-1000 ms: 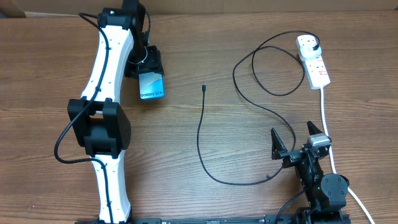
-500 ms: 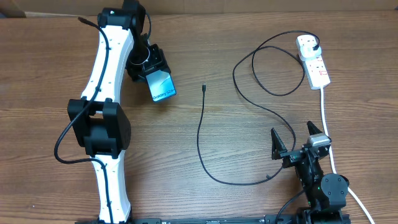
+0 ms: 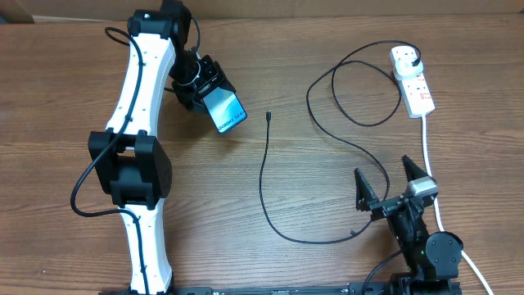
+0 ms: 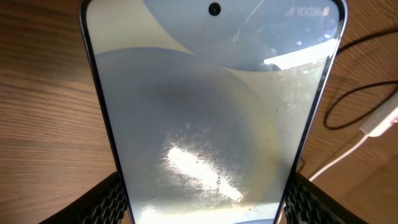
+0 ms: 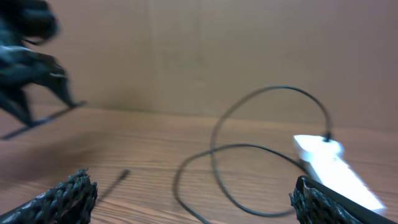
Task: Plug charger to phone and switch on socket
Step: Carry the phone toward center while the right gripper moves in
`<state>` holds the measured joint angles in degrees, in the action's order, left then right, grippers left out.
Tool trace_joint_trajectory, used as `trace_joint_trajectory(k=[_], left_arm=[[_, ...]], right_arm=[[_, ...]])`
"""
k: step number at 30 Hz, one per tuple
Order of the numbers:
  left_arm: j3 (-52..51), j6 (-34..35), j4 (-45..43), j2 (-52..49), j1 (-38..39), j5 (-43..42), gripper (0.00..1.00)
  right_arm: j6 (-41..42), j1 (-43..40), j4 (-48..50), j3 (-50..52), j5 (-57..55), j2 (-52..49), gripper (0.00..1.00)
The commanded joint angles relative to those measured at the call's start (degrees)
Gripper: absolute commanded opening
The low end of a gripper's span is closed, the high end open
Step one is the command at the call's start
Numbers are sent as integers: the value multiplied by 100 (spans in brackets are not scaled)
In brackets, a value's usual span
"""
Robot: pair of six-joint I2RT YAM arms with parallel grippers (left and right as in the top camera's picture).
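Screen upward, the slim rectangular smartphone with a light-blue display (image 3: 227, 110) sits in the upper left of the overhead frame, clamped by its edges in the left claw (image 3: 210, 92). Its long axis runs diagonally, with the free end pointing lower right toward the small connector of the thin black charger cable (image 3: 261, 174), near but apart. The cable loops over to the white oblong power strip (image 3: 413, 84) at upper right. The right claw (image 3: 382, 169), at lower right, gapes wide and empty beside the thick white cord (image 3: 426, 143). The brown wood-grain table (image 3: 65, 98) has a plain tan wall (image 5: 186, 50) behind it.
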<state>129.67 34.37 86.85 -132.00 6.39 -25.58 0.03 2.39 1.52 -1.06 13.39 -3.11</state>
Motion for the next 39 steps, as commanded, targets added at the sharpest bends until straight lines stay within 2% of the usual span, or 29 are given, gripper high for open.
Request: trace_joint_trajectory(k=[1, 5, 11, 18, 23, 31, 39], left_arm=[[177, 149, 11, 341, 37, -586, 4], [177, 190, -33, 341, 39, -911, 4], [177, 459, -55, 341, 39, -1510, 4], [177, 651, 98, 341, 26, -2889, 4], [177, 1582, 968, 341, 26, -3276, 4], [170, 1342, 999, 341, 131, -5274, 4], [170, 1451, 999, 341, 192, -5353, 5]], right_arm=[[929, 13, 138, 48, 1078, 0, 100], [1784, 13, 144, -216, 1639, -175, 100], [1998, 13, -44, -1274, 2492, -1060, 100], [1790, 13, -2017, -3189, 2616, -2876, 100], [1604, 11, -3165, -4188, 2533, -4122, 100], [1628, 13, -3379, -4347, 2575, -5163, 100], [1622, 13, -3515, -4347, 2881, -5753, 100]])
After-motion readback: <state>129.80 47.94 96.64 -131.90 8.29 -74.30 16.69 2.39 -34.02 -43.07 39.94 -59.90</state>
